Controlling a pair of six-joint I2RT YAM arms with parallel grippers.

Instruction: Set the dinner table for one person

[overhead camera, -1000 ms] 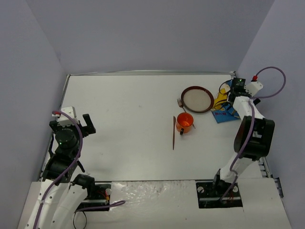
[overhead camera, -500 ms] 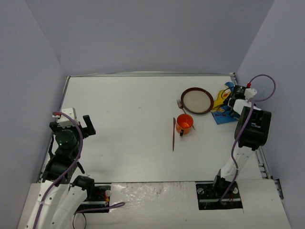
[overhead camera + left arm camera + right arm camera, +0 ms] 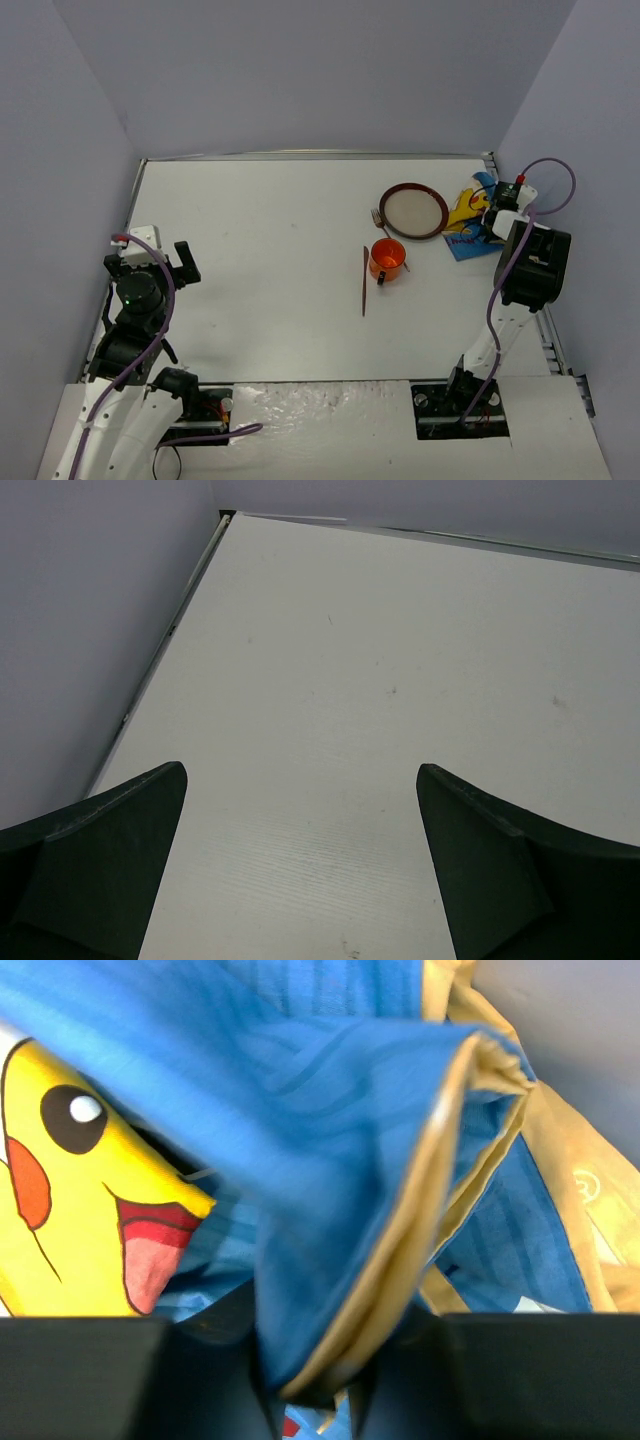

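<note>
Left pincer point(image 3: 300, 776) agape, right pincer point(image 3: 305, 1362) clamped

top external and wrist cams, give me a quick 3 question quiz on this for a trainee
1. Short answer: which stands nearer the robot's side of the dinner table, the orange mug or the plate?
2. Pick one: the right gripper is shut on
A. the orange mug
B. a fold of the blue placemat
C. the plate
3. True or false: the left gripper is open, with only bare dinner table between its fingers.

Key: 1 the orange mug; 2 B; 3 true.
</note>
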